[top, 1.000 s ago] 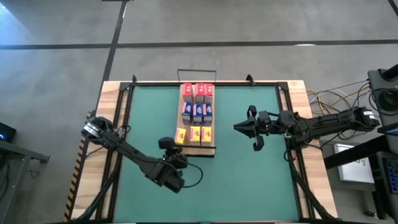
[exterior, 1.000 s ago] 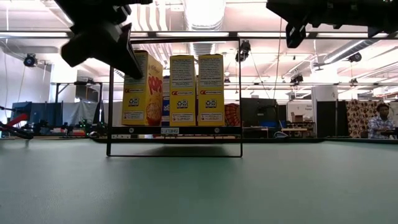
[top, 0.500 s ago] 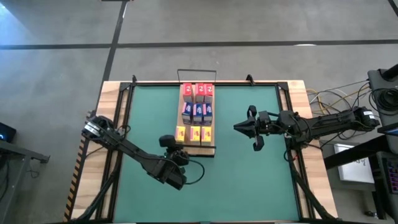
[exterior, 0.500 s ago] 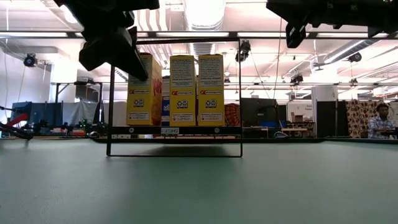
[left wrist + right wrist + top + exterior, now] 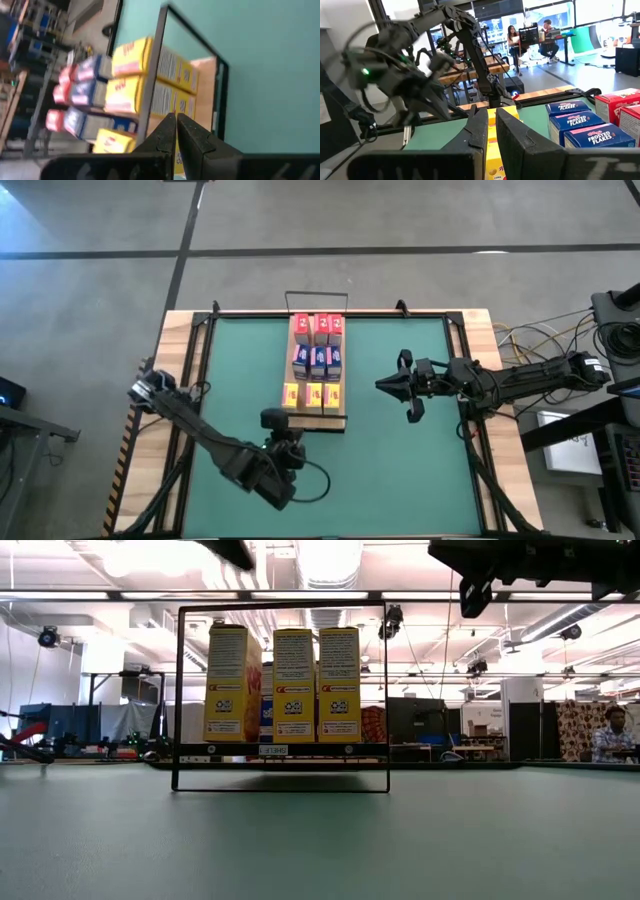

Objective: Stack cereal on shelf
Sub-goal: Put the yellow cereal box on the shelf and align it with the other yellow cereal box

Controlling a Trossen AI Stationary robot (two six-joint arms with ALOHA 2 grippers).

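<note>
The shelf (image 5: pixel 340 412), a light-wood board with a black wire frame (image 5: pixel 180 690), stands mid-table on the green mat. On it the cereal stands upright in three rows: red boxes (image 5: pixel 318 328) farthest, blue boxes (image 5: pixel 318 361) in the middle, yellow boxes (image 5: pixel 312 394) nearest. The yellow ones (image 5: pixel 293 685) face the low view. My left gripper (image 5: pixel 274 420) hangs shut just near-left of the shelf's near end, clear of the boxes; its shut fingers (image 5: pixel 175 125) point at the yellow row (image 5: pixel 150 95). My right gripper (image 5: pixel 385 384) waits shut above the mat, right of the shelf.
The mat (image 5: pixel 400 470) is bordered by a wooden table edge (image 5: pixel 505 430) and black rails. Cables and gear lie off the right edge (image 5: pixel 600 350). People sit far back in the room (image 5: pixel 512 35).
My left gripper has drawn away from the left yellow box, rising and moving toward the table's near edge, almost out of the low view's top. That box, turned askew a second ago, now stands square with the other two.
</note>
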